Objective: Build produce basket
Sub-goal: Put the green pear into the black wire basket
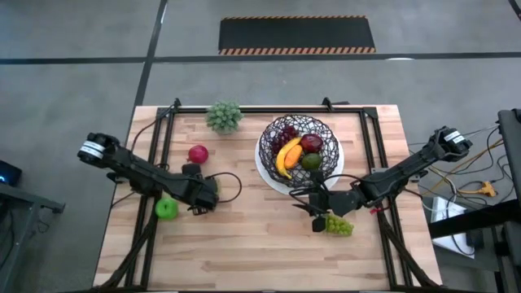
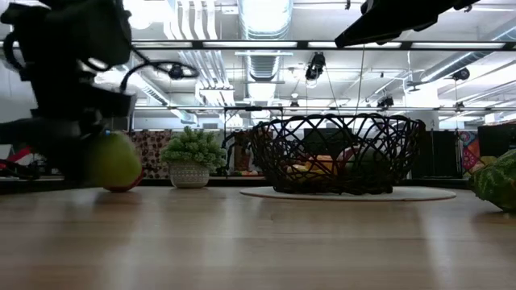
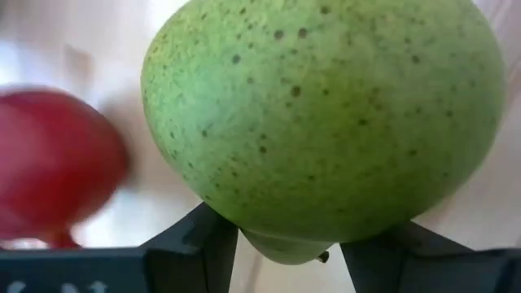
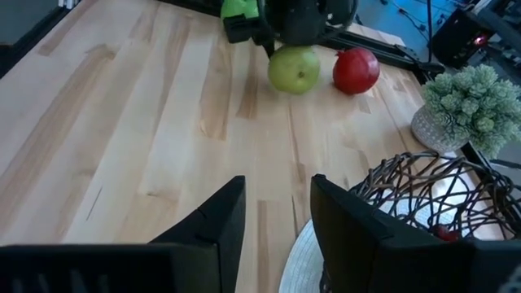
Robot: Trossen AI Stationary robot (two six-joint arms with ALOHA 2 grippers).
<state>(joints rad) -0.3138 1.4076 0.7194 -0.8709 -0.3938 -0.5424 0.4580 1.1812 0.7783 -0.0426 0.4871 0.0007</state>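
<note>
Pomegranate (image 4: pixel 356 71) beside the pear (image 4: pixel 294 69) — potted plant (image 4: pixel 457 106) near the basket (image 4: pixel 423 203).

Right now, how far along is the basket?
Done: the banana, a red fruit, dark grapes and a green piece lie in the basket. In hand: the left tool grips the pear, which is lifted off the table. Left: that pear, the pomegranate, the green apple and the green grapes by the open, empty right tool.
</note>
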